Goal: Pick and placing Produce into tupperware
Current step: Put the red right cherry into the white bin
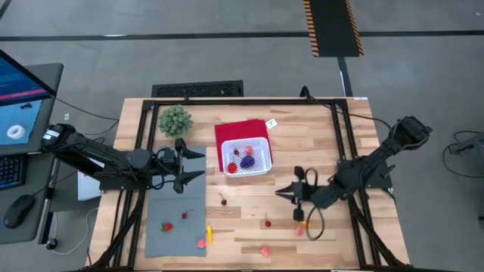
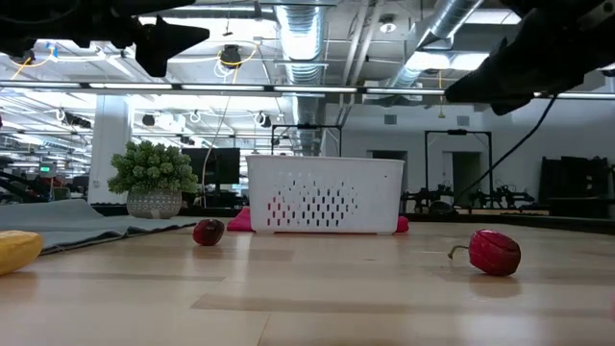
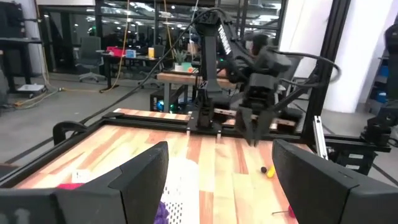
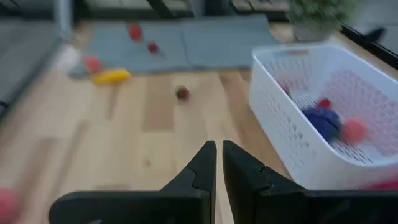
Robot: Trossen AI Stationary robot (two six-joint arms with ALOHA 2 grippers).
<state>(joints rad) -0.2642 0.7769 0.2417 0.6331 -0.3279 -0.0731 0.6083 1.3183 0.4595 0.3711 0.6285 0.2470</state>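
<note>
The right pincer (image 1: 281, 192) hangs above the tabletop (image 1: 318, 143), its two tips pressed together and holding nothing. The white tupperware (image 1: 247, 156) sits just beside it on a red cloth (image 1: 227, 131), with a purple piece (image 1: 247, 160) and red ones inside. A small red fruit (image 1: 268, 223) lies on the wood near this pincer. The left pincer (image 1: 181, 164) is spread wide over the grey mat (image 1: 178, 227).
</note>
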